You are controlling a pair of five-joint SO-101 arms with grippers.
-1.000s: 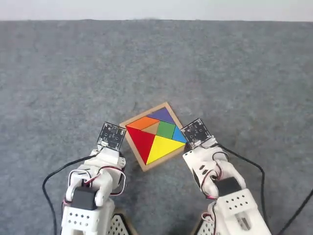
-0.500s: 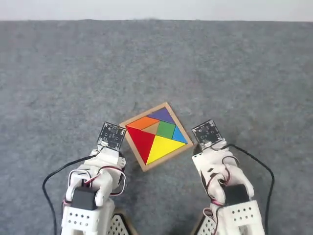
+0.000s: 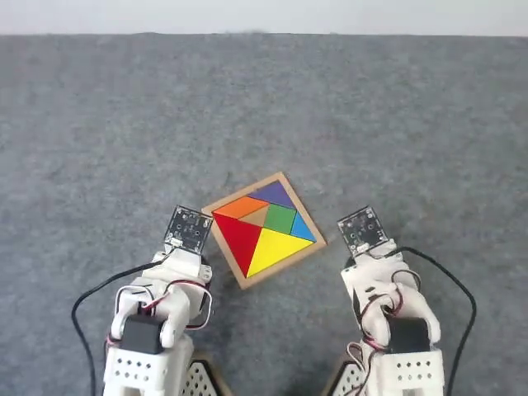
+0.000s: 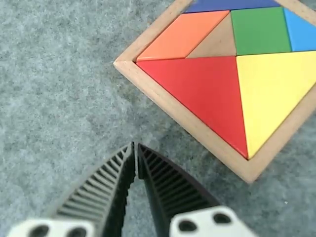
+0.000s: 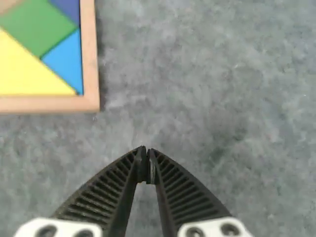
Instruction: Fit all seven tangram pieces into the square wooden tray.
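Tangram pieces [image 3: 266, 231], all seven coloured wooden shapes, sit flush in the square wooden tray [image 4: 197, 127] on grey carpet [image 3: 412, 124]. Your left gripper [image 4: 135, 148] and right gripper [image 5: 144, 150] hover beside it, jaws pressed together and empty, I'd guess since nothing's left to grab.

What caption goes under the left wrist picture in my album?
Shut left end effector beside the tray of colourful tangram pieces.
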